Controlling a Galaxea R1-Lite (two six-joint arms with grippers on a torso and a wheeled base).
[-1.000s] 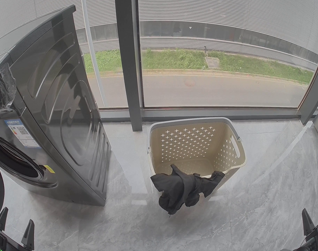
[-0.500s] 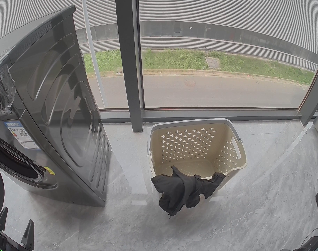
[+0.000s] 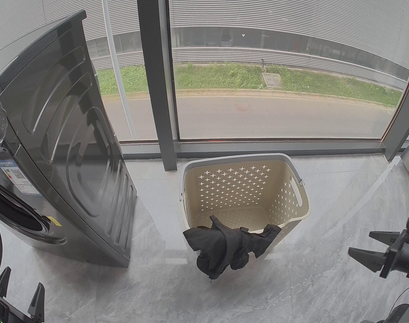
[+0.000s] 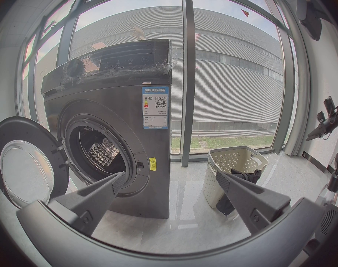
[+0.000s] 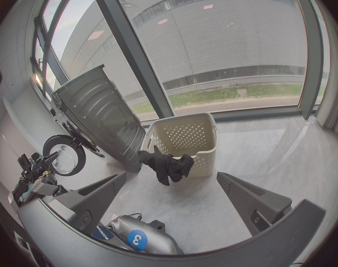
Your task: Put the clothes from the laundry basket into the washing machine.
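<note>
Bright, even daylight through the window [image 3: 276, 68]; wrist views — fisheye-bowed, dark-cornered

Washing machine [image 3: 65, 149] front partly beyond head view's left edge

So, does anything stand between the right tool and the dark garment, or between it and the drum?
Nothing visible does. Bare floor lies between the right tool and the dark garment draped over the laundry basket rim. The washing machine door hangs open and the drum opening is clear.

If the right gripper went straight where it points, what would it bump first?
Probably the dark garment draped over the rim of the laundry basket, though depth is unclear.
</note>
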